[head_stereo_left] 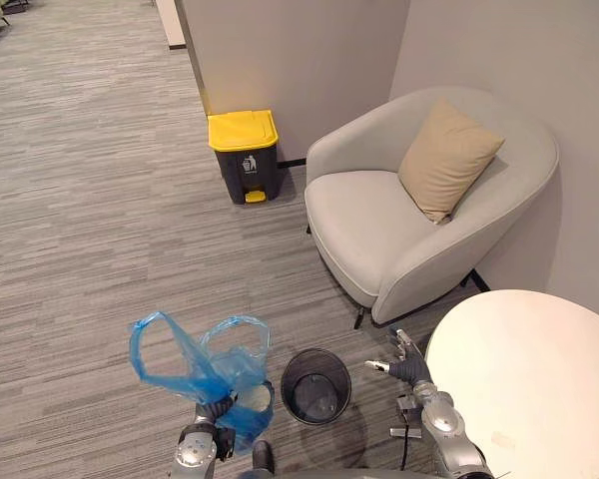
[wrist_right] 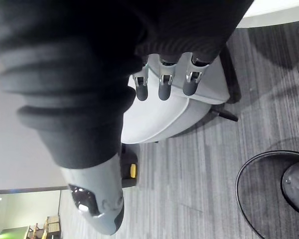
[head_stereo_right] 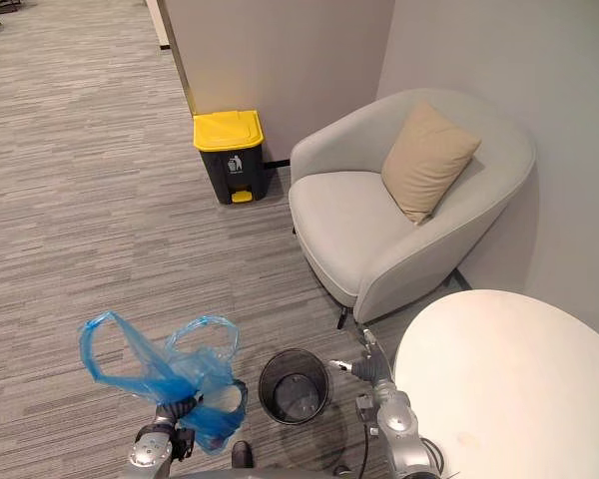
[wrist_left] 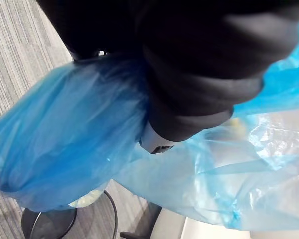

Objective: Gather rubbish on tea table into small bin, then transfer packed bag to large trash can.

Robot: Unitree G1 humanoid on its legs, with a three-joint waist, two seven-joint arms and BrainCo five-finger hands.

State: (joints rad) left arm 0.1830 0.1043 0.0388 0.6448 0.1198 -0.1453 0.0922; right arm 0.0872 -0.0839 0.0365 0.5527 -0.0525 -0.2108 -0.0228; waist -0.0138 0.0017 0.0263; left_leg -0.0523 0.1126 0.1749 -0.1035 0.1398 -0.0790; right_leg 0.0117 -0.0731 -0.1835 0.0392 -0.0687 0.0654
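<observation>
1. Blue bag [head_stereo_left: 215, 364]: hanging from the left hand [head_stereo_left: 214, 412], whose fingers are curling round its gathered neck, with the loop handles standing up above.
2. Small bin [head_stereo_left: 315, 385], black mesh: standing on the carpet just beside the bag, between the two hands.
3. Right hand [head_stereo_left: 403, 367]: hovering near the white worktop [head_stereo_left: 539, 369], its fingers [wrist_right: 164, 88] spreading loosely and holding nothing.
4. Large trash can [head_stereo_left: 245, 155], yellow-lidded: standing by the wall beside the armchair [head_stereo_left: 379, 225], well apart from the bag.

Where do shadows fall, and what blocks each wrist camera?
Left eye view: the armchair shadows the wall behind it and the floor beneath it. Left wrist view: the blue bag and the left hand block most of the floor. Right wrist view: the right hand hides part of the armchair.
</observation>
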